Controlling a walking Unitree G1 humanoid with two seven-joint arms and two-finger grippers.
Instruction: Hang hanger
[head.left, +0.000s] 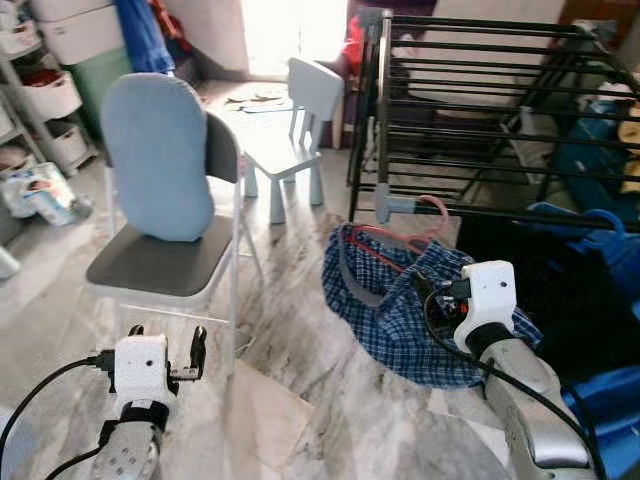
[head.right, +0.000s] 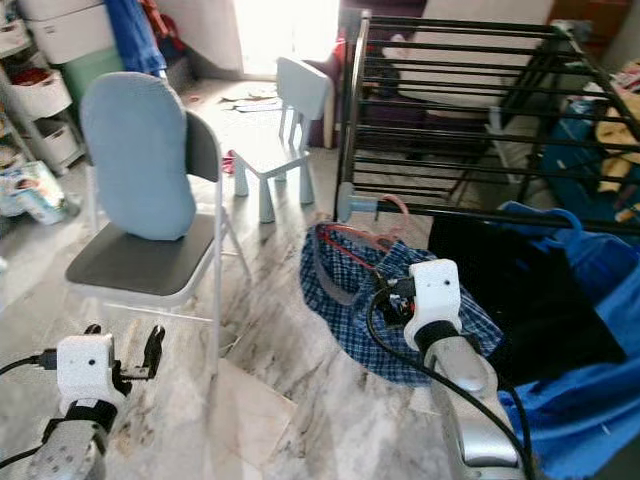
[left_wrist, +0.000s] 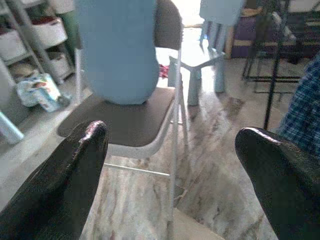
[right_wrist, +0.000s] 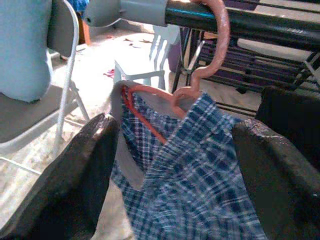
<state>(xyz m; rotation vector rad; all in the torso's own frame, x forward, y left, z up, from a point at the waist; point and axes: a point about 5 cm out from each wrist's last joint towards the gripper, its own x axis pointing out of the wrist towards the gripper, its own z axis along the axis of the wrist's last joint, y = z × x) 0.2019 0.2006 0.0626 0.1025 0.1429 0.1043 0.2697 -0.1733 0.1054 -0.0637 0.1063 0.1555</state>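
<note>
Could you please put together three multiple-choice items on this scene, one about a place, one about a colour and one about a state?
1. Where does the hook of the pink plastic hanger sit?
A. Over the outer bar of the black metal drying rack
B. On the folding chair's backrest
C. On the floor

2. What colour is the cushion propped on the grey folding chair?
A. Red
B. Light blue
C. Yellow

3. How do the jaws of the right gripper stand?
A. Shut on the hanger's hook
B. Shut on the rack's bar
C. Open, close to the blue checked shirt

Answers:
1. A, since the right wrist view shows the hook curled over the bar.
2. B, since the head views show a pale blue pad against the backrest.
3. C, since a wide gap lies between the jaws, with the shirt seen through it.
</note>
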